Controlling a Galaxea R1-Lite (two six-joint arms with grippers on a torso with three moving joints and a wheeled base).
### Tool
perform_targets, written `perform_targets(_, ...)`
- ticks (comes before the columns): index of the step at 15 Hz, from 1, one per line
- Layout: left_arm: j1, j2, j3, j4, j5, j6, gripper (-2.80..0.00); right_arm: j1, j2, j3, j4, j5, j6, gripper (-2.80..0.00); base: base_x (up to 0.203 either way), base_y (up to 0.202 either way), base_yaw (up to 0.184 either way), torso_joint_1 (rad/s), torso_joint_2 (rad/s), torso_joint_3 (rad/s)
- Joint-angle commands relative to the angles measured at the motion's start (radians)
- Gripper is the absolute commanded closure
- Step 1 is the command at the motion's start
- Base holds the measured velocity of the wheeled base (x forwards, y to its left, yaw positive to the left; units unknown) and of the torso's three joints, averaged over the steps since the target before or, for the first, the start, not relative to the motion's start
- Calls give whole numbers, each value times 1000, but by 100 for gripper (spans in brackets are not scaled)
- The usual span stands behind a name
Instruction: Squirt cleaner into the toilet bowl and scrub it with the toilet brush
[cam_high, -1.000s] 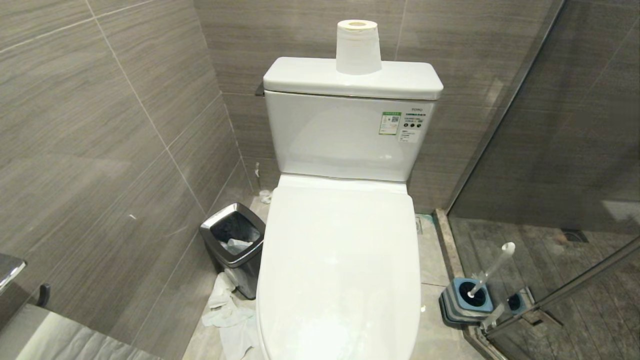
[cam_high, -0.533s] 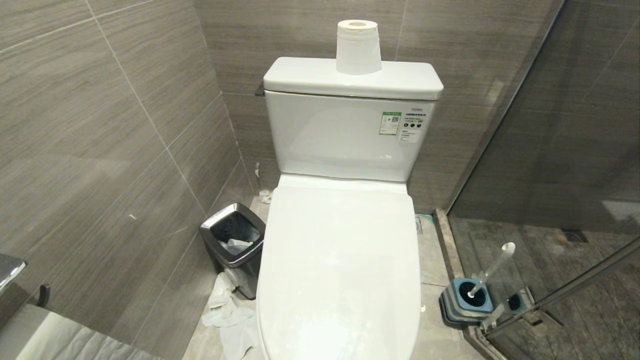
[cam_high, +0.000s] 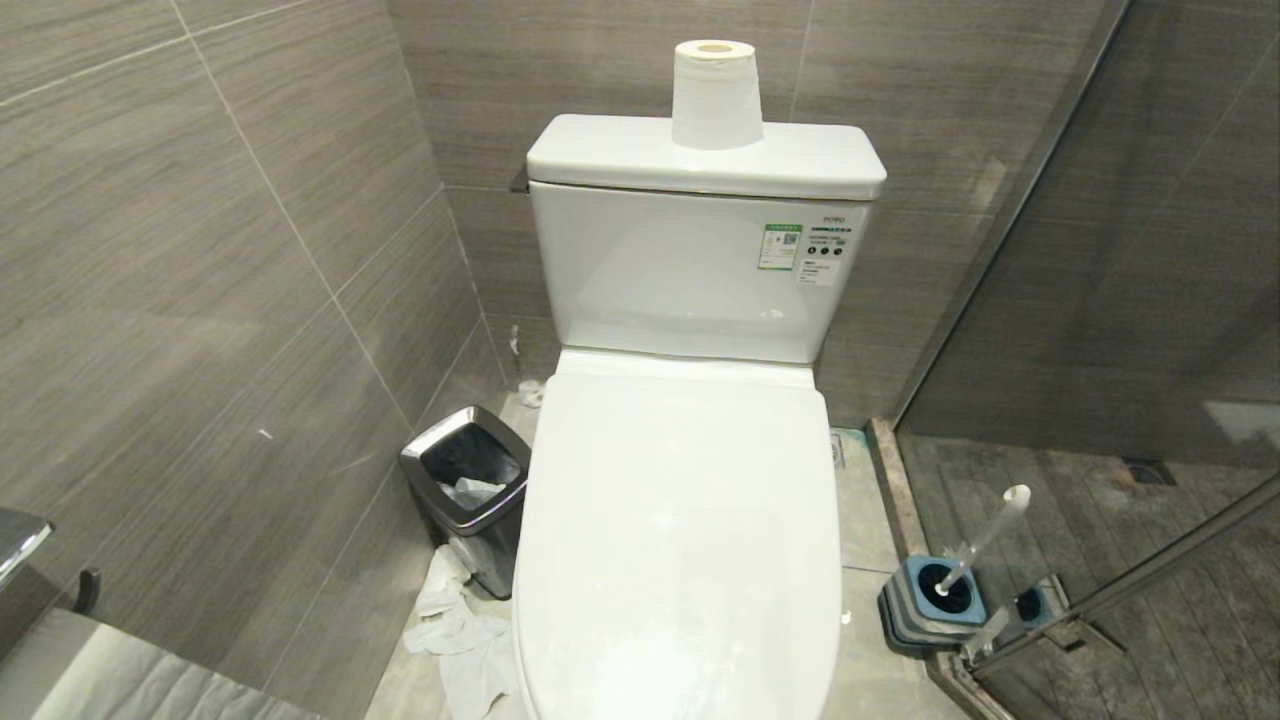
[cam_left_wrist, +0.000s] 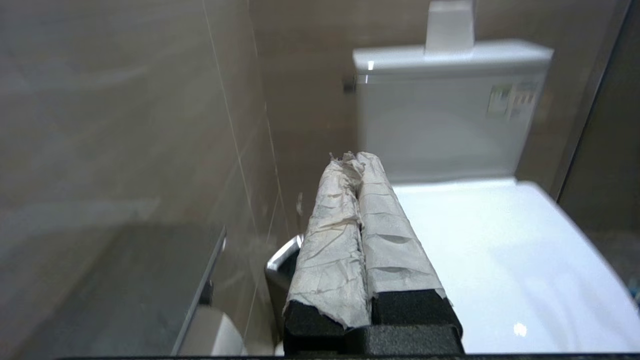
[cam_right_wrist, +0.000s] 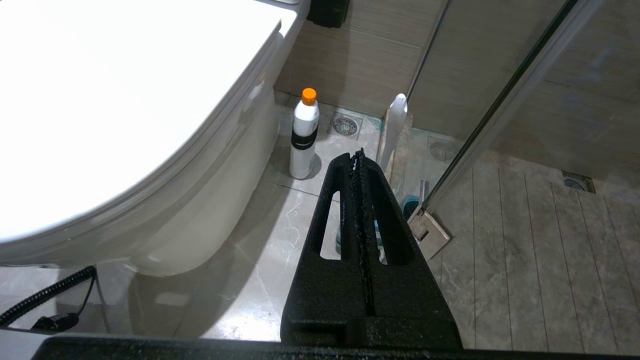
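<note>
Nothing is shifting in your head view between the earlier frames and now: the toilet bowl is sitting centred with its lid down, a paper roll standing on the tank. At about four o'clock from the lid, on the floor by the glass shower door, the toilet brush is leaning in its blue-and-grey holder, untouched. At roughly nine o'clock from the lid a steel-rimmed bin is standing, with crumpled tissue lying at its foot.

Your left gripper is hanging in the air, pointing toward the tank, its paper-wrapped fingers pressed together on nothing. Your right gripper is also closed and empty, hovering above the floor tiles beside the bowl. Beyond it a white bottle with an orange cap is standing by the bowl's base; it is possibly the cleaner, though its label is not readable.
</note>
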Motion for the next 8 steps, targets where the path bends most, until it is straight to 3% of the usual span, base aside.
perform_targets(1, 0, -1, 167, -63, -1, 27, 0, 0, -1, 12, 0, 0, -1, 0, 0, 0, 0, 0, 0, 0)
perform_targets(4, 0, -1, 380, -204, 4, 64, 0, 0, -1, 12, 0, 0, -1, 0, 0, 0, 0, 0, 0, 0)
perform_targets(8, 0, -1, 382, -34, 70, 97, 0, 0, -1, 12, 0, 0, -1, 0, 0, 0, 0, 0, 0, 0)
